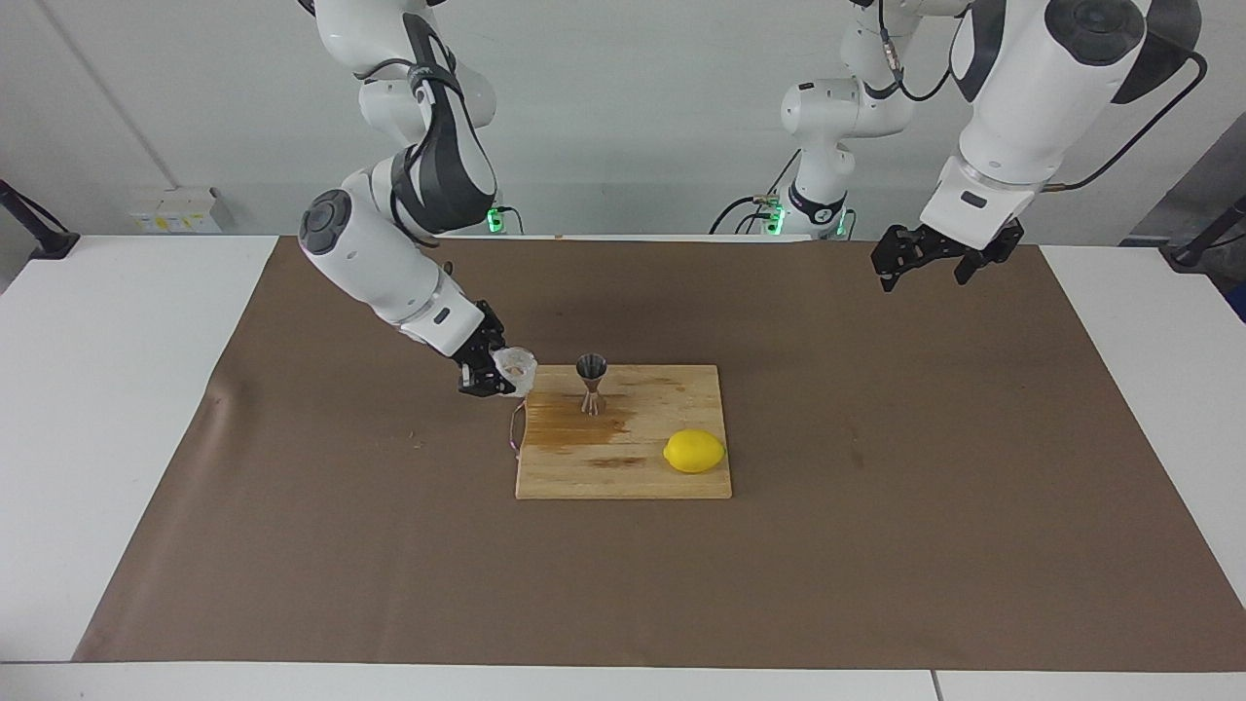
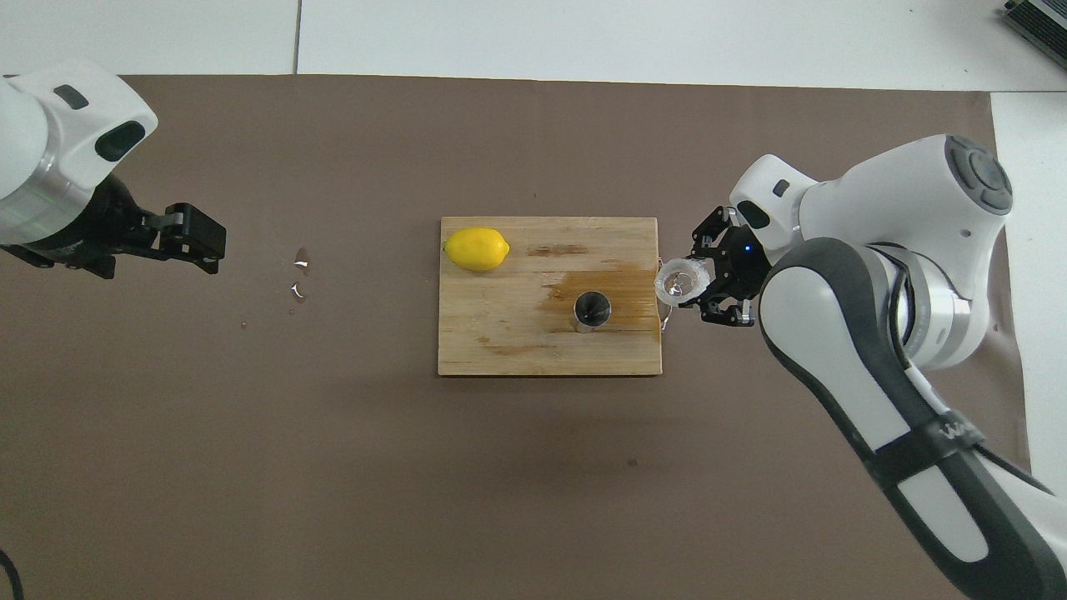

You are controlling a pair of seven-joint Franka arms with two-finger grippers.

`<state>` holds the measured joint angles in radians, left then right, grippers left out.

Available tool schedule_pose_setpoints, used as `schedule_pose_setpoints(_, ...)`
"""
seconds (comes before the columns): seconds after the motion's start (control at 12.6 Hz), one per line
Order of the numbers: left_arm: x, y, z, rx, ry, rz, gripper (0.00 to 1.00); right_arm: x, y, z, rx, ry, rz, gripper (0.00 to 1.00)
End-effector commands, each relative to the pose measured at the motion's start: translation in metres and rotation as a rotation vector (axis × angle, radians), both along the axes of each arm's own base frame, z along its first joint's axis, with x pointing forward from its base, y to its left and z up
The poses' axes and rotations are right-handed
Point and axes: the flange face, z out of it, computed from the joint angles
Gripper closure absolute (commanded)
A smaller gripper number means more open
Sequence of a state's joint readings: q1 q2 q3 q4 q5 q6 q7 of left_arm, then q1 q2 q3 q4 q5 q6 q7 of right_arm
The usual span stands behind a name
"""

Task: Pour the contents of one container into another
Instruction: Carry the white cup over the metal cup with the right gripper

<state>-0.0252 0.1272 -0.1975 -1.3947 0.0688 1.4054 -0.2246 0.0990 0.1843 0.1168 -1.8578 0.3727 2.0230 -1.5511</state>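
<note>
Right pincer (image 1: 501,375) clamped on glass cup (image 1: 515,367), raised over cutting board's (image 1: 623,477) handle edge | jigger (image 1: 591,383) upright mid-board, near robot-side edge | lemon (image 1: 694,451) at board's corner | left pincer (image 1: 925,263) open, waiting over mat (image 1: 876,545) on worktop (image 1: 88,389)

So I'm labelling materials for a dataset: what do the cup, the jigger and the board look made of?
Cup in the right claw: probably clear glass, faceted and frosty. Jigger: likely steel, dark grey with shiny glints. Board: wood, pale visible grain with a darker stain.
</note>
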Motion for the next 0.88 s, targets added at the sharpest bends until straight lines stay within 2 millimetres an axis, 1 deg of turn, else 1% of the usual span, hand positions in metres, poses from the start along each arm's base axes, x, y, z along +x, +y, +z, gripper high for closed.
schedule_pose_setpoints(0.0, -0.016, 0.006, 0.005, -0.003, 0.005, -0.014, 0.00, -0.005, 0.024, 0.004, -0.087, -0.005, -0.010, 0.69)
schedule_pose_setpoints(0.08, -0.015, 0.015, 0.003, -0.003, 0.008, -0.016, 0.00, -0.007, 0.033, 0.005, -0.125, -0.010, -0.013, 0.69)
schedule_pose_setpoints(0.16, -0.017, 0.025, 0.006, -0.004, -0.003, -0.024, 0.00, -0.009, 0.040, 0.006, -0.162, -0.027, -0.013, 0.69)
schedule_pose_setpoints(0.24, -0.017, 0.028, 0.001, -0.007, -0.009, -0.038, 0.00, -0.014, 0.054, 0.007, -0.196, -0.038, -0.001, 0.69)
schedule_pose_setpoints(0.32, -0.018, 0.034, -0.002, -0.011, -0.018, -0.042, 0.00, -0.016, 0.062, 0.009, -0.228, -0.055, 0.000, 0.69)
schedule_pose_setpoints(0.4, -0.021, 0.038, -0.002, -0.023, -0.039, -0.048, 0.00, -0.018, 0.067, 0.009, -0.265, -0.065, -0.003, 0.69)
schedule_pose_setpoints(0.48, -0.023, 0.038, -0.005, -0.026, -0.053, -0.051, 0.00, -0.021, 0.074, 0.010, -0.287, -0.077, -0.003, 0.69)
schedule_pose_setpoints(0.64, -0.023, 0.036, 0.000, -0.055, -0.086, -0.063, 0.00, -0.027, 0.093, 0.012, -0.344, -0.120, 0.007, 0.69)
schedule_pose_setpoints(0.8, -0.021, 0.038, 0.003, -0.062, -0.109, -0.130, 0.00, -0.034, 0.109, 0.015, -0.401, -0.157, -0.001, 0.69)
